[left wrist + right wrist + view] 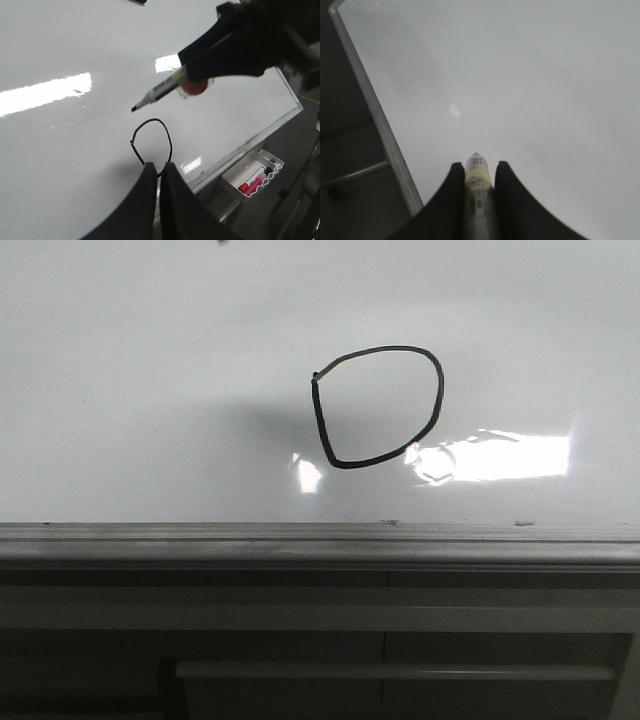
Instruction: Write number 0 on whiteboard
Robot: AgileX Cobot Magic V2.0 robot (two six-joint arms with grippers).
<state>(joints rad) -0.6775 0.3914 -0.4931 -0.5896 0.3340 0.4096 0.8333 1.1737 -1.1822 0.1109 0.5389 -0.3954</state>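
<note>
Number 0 [378, 407] is drawn as a closed black loop mid-whiteboard [150, 390], above its grey rail. Marker [159, 91] is clamped by right gripper [479, 172], tip held back from the board, away from the loop. Left gripper [159, 172] is seen w/ fingers pressed together, nothing held.

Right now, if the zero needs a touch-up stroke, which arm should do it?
Right. The right gripper holds the marker, its tip away from the number 0 on the whiteboard. The left gripper looks shut and empty.
</note>
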